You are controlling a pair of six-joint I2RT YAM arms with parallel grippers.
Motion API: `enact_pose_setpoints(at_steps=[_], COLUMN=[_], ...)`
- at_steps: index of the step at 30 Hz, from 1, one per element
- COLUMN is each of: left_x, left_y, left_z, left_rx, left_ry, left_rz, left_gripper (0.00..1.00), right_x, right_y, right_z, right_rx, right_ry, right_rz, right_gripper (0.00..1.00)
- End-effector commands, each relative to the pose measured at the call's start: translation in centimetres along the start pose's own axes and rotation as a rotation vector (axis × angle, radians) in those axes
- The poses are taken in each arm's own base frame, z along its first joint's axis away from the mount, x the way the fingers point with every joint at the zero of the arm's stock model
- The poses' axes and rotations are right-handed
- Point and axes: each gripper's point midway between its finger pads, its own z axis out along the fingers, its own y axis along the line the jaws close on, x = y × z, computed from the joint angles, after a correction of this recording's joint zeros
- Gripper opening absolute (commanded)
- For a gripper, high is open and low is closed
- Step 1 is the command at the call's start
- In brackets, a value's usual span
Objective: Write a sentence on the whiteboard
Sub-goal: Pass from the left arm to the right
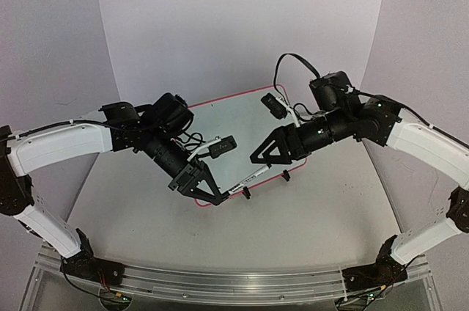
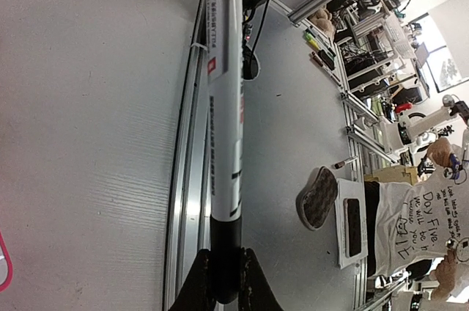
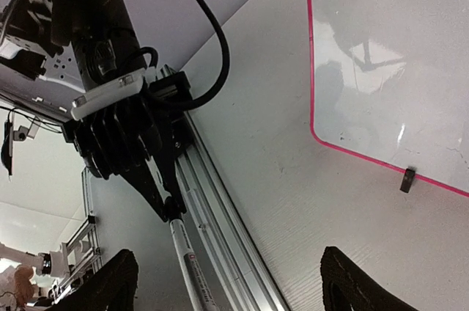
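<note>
Left gripper [image 2: 223, 278] is clamping a white marker [image 2: 223, 105] by its black end, with the barrel running up the wrist frame. Right gripper [image 3: 236, 285] is hanging wide open, holding nothing, above the tabletop [image 3: 293, 201]. The whiteboard [image 1: 234, 116] is lying at centre frame in the top view, between both arms.

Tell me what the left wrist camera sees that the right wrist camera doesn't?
Only the left wrist camera shows a white T-shirt with handwriting on it, off past the table. Only the right wrist camera shows the whiteboard face, blank where visible, one black clip foot, and the open right gripper. Both show the marker clamped in the left gripper, a bit of the board's pink rim, the grey table and its metal rail.
</note>
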Motion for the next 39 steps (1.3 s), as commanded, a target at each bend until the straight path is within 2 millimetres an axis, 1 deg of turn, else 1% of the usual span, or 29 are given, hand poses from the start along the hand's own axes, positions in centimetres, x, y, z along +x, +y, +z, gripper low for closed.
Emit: enact_pose_setpoints(at_steps=[1,5,9,13,17,21,26,39], left_x=[-1.9,-1.6,-1.8,-1.8,-1.9,-1.9,-1.5,-1.5], left_y=[-2.2,-2.1,-2.0,-1.8,-1.7,-1.5,-0.8,-0.9], left_z=[-1.0,-0.7,-0.3,0.0,0.2,0.4,0.9,0.7], left_rx=[0.073,0.092,0.109,0.121,0.136,0.14,0.13,0.125], left_ry=[-0.028,-0.001,0.0,0.003,0.008,0.01,0.036,0.029], left_rz=[0.1,0.091,0.09,0.092,0.099,0.101,0.09,0.103], left_gripper=[0.0,0.0,0.0,0.0,0.0,0.0,0.0,0.0], right_x=[1.8,2.3,2.6,2.9,3.2,3.8,4.1,5.2], right_y=[2.2,2.1,2.6,2.9,3.5,3.8,4.1,4.7], right_z=[0.6,1.3,1.6,1.8,2.1,2.7,2.9,4.2], right_rx=[-0.159,-0.189,-0.231,-0.27,-0.304,-0.318,-0.325,-0.344], right_ry=[0.116,0.146,0.166,0.188,0.207,0.233,0.243,0.288], right_rz=[-0.001,-0.003,-0.009,-0.003,-0.002,0.003,-0.006,-0.008], right_gripper=[0.78,0.77,0.75,0.7,0.69,0.65,0.6,0.49])
